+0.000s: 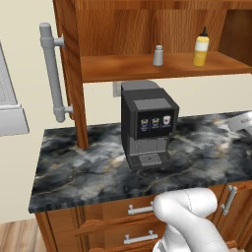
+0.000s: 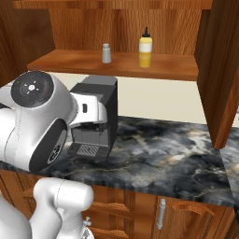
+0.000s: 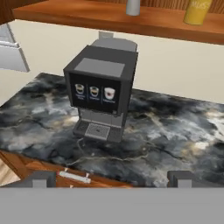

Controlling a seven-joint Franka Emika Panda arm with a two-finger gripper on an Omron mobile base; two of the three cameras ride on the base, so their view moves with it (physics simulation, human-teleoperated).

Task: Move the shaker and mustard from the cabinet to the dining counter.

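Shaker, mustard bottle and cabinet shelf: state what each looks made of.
Shaker: likely dull metal, plain grey with paler top. Mustard: probably plastic, smooth yellow body, dark nozzle cap. Cabinet shelf: wood, reddish-brown with visible grain and a soft sheen.

Light was even and bright, rendered without glare. No shadow lay beneath the cabinet shelf (image 1: 162, 68) on the wall. The hand view looked slightly soft and coarse; edges stayed straight, undistorted.
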